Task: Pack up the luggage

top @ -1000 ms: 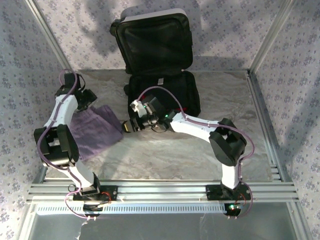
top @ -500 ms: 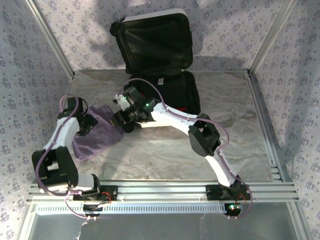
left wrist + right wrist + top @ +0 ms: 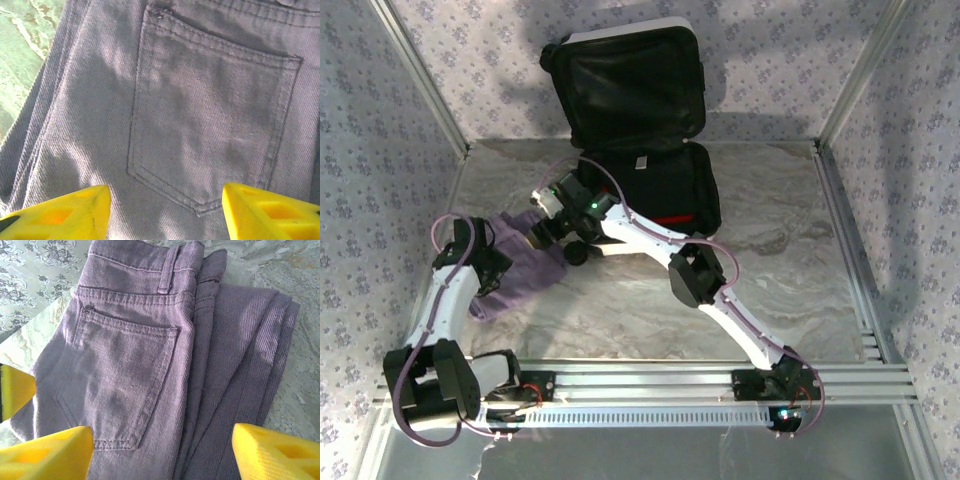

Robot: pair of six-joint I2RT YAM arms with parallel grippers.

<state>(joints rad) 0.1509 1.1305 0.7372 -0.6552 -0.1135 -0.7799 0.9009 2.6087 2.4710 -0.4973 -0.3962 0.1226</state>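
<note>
The luggage point(image 3: 630, 90) lies open at the counter's point(image 3: 770, 250) far edge, its lid propped against the back wall. Near the left edge, the left fingers point(image 3: 60, 215) and right fingers point(image 3: 50, 450) both stand spread apart over folded purple jeans point(image 3: 130, 355), gripping nothing.

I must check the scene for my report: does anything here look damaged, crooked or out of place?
Nothing stands out. The luggage stands open and looks intact, and the folded purple jeans rest neatly on the table beside it.
</note>
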